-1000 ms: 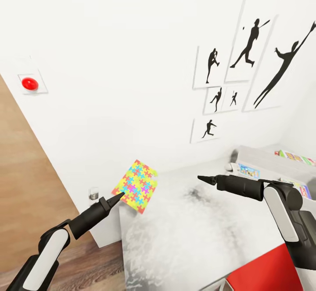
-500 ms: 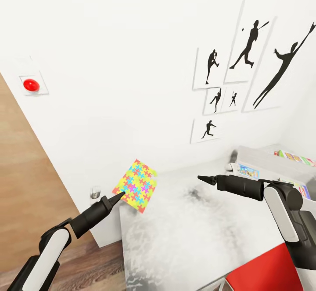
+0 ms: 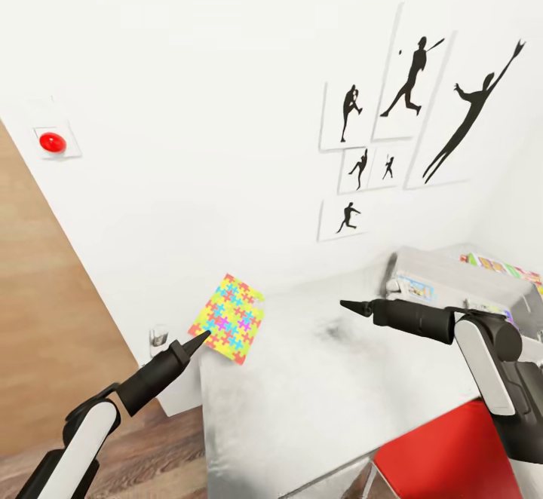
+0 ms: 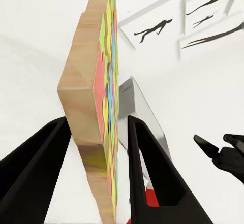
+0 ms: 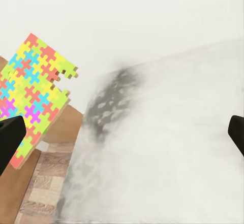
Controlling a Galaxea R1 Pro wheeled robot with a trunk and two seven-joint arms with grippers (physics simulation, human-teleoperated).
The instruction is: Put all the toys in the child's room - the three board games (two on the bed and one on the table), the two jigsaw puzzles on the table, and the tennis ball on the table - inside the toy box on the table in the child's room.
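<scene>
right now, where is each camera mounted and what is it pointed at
Head view: high on the robot, looking down over both arms at the table and wall pictures.
Left wrist view: along the left gripper fingers, shut on the jigsaw puzzle edge-on.
Right wrist view: over the tabletop, open right gripper fingertips at the edges.
All three share the puzzle.

Left gripper [image 3: 202, 338] at far-left corner of table [image 3: 317, 393], jigsaw puzzle [image 3: 228, 316] upright on edge between its fingers [image 4: 152, 173], rising ahead of tips. Right gripper [image 3: 348, 306] over tabletop, well right of puzzle, level with it. Toy box [image 3: 452, 284] right of and beyond right gripper, at table's far right end; board games [image 3: 415, 288] in it. Chair [image 3: 452, 454] behind right gripper, at table's near edge. Wall pictures [image 3: 400, 107] on wall ahead of both, above box. Wall button [image 3: 53, 142] above and left of left gripper.
</scene>
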